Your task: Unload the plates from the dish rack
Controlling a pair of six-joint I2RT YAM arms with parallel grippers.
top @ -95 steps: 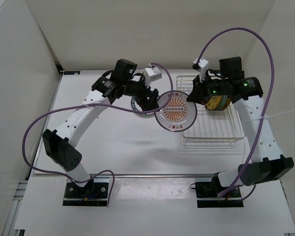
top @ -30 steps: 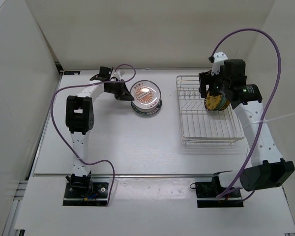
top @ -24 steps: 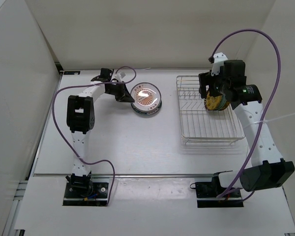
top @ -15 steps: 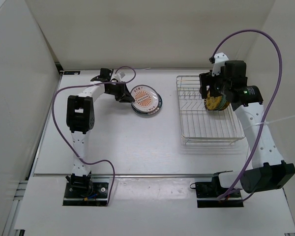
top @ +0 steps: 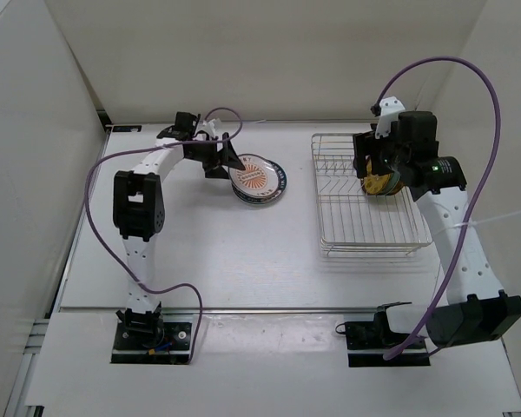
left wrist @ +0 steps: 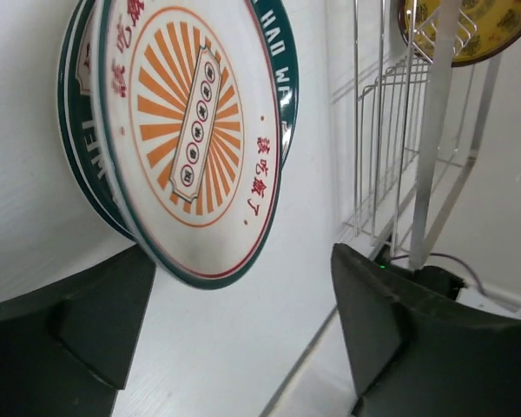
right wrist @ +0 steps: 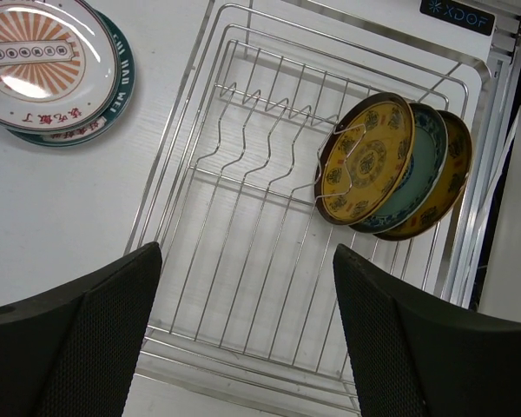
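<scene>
Unloaded: the sunburst plate (top: 256, 176) is lying face up on a stack of lettered plates (left wrist: 286, 87), which is sitting on the desk (top: 243, 261) toward its far edge, left of the middle.
Left pincer: the left gripper (top: 226, 163) is hanging just beside the stack's left rim, its fingers spread wide and pinching nothing.
Rack: the dish rack (top: 369, 228) is sitting near the desk's far right corner, with most of its slots showing bare wire.
To unload: three plates are standing on edge, leaning together at the rack's far right end: the yellow plate (right wrist: 365, 161), the teal-blue plate (right wrist: 421, 165) and a brown-rimmed plate (right wrist: 456, 165).
Right pincer: the right gripper (right wrist: 245, 252) is hovering above the rack, jaws gaping and carrying nothing.
Progress: the job is looking roughly half done, with those three plates waiting to be moved.
</scene>
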